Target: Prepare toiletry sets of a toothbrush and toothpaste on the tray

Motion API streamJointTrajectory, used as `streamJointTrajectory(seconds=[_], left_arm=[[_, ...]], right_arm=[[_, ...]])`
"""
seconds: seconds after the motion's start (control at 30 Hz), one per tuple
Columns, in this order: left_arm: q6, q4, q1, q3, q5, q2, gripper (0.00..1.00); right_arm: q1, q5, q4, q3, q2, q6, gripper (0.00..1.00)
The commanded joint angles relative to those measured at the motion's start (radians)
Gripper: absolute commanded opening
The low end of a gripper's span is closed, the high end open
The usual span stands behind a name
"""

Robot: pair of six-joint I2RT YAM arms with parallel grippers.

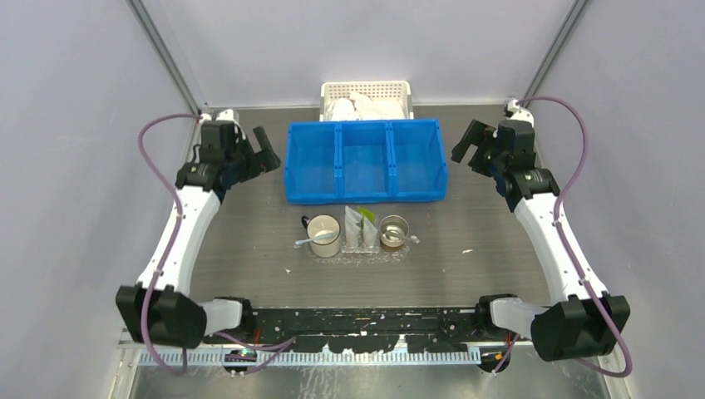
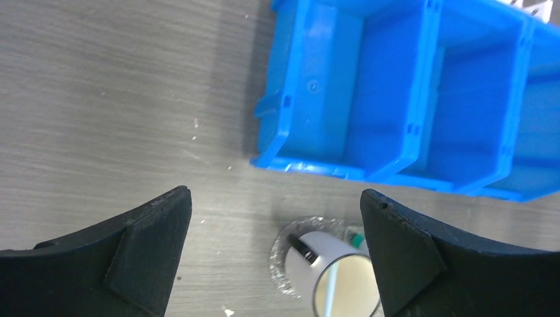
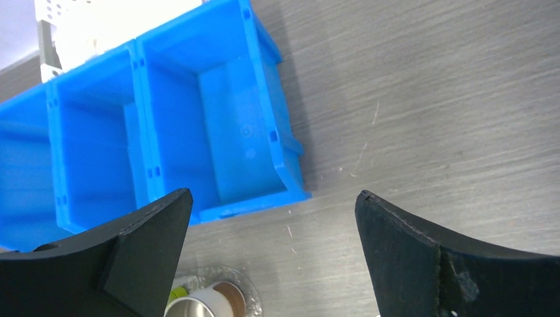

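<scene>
The clear tray (image 1: 366, 257) lies in front of the blue bin. On it stand a white cup (image 1: 324, 235) with a toothbrush (image 1: 308, 242) leaning out, upright toothpaste tubes (image 1: 359, 226) and a metal cup (image 1: 394, 231) with another toothbrush (image 1: 408, 241). My left gripper (image 1: 268, 151) hovers open left of the bin, holding nothing. My right gripper (image 1: 470, 145) hovers open right of the bin, also holding nothing. The left wrist view shows the white cup (image 2: 337, 277), the toothbrush (image 2: 335, 282) and the tray rim (image 2: 282, 264) below the open left gripper (image 2: 276, 198). In the right wrist view the metal cup (image 3: 198, 305) shows under the open right gripper (image 3: 274, 193).
A blue three-compartment bin (image 1: 364, 195) sits at mid table, its compartments bare. Behind it stands a white perforated basket (image 1: 367, 89) with white items. Grey walls close in the left and right sides. Both arm bases are at the near edge.
</scene>
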State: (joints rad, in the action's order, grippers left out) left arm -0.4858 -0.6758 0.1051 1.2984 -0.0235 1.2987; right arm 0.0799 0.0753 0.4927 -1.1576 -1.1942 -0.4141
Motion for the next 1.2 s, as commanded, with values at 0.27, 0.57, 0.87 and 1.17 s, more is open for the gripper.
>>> streamJointTrajectory(seconds=[0.27,0.57,0.87,1.17], left_arm=[[0.115,0.114,0.002,-0.328,0.102,-0.370,1.00],[0.048,0.334,0.002,-0.547,0.015,-0.451,1.00],[0.204,0.813,0.002,-0.875,0.201,-0.425,1.00],[0.341,1.190,0.001,-0.915,0.273,-0.089,1.00]], right_arm=[[-0.001,0.073,-0.141,0.313,0.340,0.058,1.00],[-0.002,0.216,-0.278,0.477,0.371,0.061,1.00],[-0.001,0.413,-0.667,0.720,0.319,0.160,1.00],[-0.009,0.456,-1.158,0.903,0.076,0.223,1.00]])
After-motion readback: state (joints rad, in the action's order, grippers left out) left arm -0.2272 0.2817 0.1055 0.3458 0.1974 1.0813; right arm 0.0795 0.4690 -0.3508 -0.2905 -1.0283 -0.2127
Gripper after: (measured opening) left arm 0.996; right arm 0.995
